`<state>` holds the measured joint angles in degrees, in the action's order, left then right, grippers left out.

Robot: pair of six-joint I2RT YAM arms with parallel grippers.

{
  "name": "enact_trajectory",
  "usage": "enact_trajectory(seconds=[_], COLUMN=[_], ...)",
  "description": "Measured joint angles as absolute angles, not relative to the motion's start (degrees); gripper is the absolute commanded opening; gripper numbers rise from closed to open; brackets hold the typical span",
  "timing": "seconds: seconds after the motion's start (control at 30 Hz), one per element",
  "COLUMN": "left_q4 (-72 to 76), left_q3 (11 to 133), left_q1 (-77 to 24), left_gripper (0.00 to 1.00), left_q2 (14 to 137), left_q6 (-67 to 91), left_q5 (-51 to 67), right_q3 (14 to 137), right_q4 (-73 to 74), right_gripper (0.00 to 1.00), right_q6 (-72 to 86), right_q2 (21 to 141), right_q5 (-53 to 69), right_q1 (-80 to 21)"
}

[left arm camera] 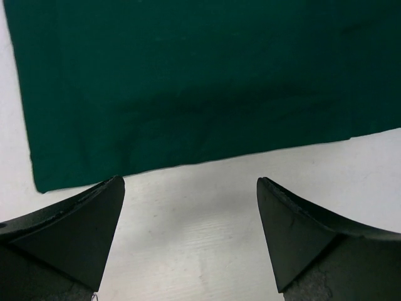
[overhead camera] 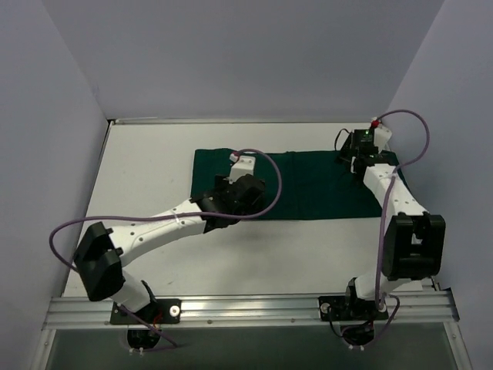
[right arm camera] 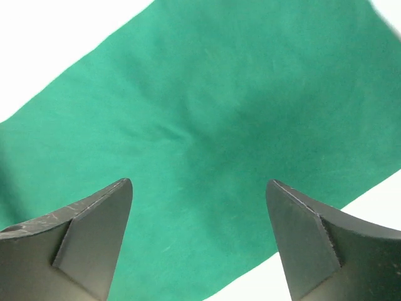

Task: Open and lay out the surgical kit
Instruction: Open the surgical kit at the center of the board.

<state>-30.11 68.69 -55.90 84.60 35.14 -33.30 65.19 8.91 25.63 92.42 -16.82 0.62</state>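
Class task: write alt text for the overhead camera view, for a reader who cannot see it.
A dark green cloth lies spread flat on a white table, with two white robot arms reaching over it from the near edge. The left hand hangs above the cloth's near left part, the right hand above its far right corner.

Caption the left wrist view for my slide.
Open left end effector above bare table beside the dark green cloth edge.
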Motion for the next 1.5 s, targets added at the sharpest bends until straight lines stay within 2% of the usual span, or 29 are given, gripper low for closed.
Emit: enact_trajectory(seconds=[0.33, 0.63, 0.93, 1.5], left_q4=[-26.74, -22.65, -21.17, -24.56], left_q3=[84.44, 95.96, 105.6, 111.5], left_q1=[-63.29, -66.74, -70.0, -69.93], left_gripper=[0.96, 0.95, 0.88, 0.7], left_q2=[106.39, 119.92, 130.74, 137.36], left_q6=[32.82, 30.15, 25.12, 22.74], left_q5=[-41.39, -47.0, -49.39, -49.52], right_q3=[70.02, 68.36, 65.8, 64.93], right_q4=[13.82, 13.65, 13.06, 11.81], right_gripper=[0.94, 0.95, 0.95, 0.95], right_q6=[25.76, 26.35, 26.5, 25.54], right_q2=[72.62, 61.89, 61.14, 61.14], right_q5=[-13.91, -8.69, -5.58, -4.43], right_q1=[-1.3, -2.13, -2.57, -2.7])
